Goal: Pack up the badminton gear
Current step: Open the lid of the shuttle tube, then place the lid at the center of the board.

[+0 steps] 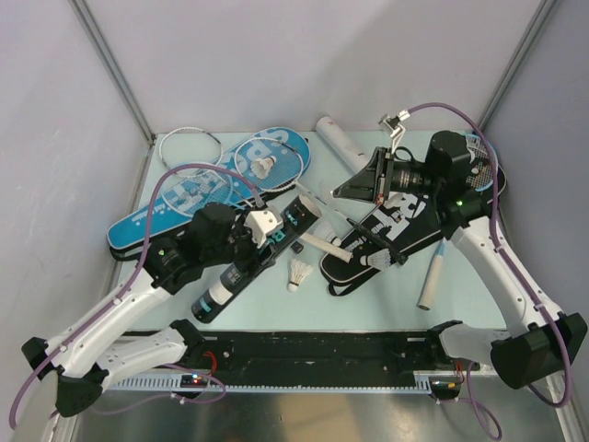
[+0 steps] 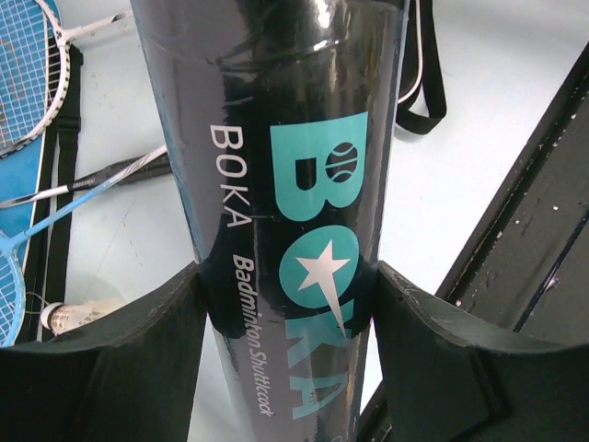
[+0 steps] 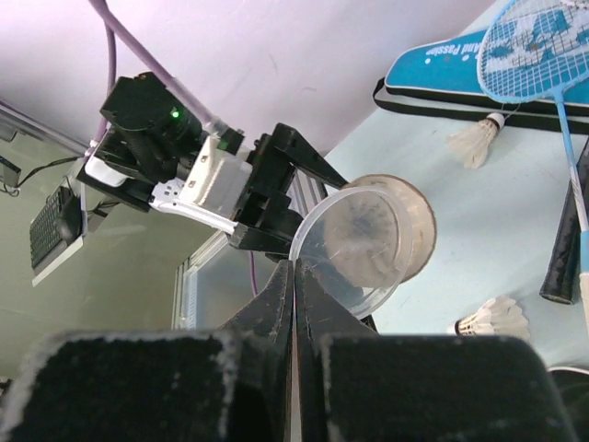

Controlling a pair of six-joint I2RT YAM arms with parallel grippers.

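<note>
The left claw [image 2: 287, 299] is clamped around the black BOKA shuttle tube [image 2: 276, 138], which runs diagonally over the middle of the desk [image 1: 386, 295]. The right claw [image 3: 294, 276] has its fingers pressed together on the rim of a clear lid [image 3: 354, 244] at the tube's open mouth. A shuttlecock [image 1: 297, 274] lies near the tube, between the blue cover [image 1: 175, 203] and the black cover [image 1: 405, 226].

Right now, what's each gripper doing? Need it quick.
Left gripper: closed on the black tube.
Right gripper: closed, pinching the rim of the clear lid.
</note>
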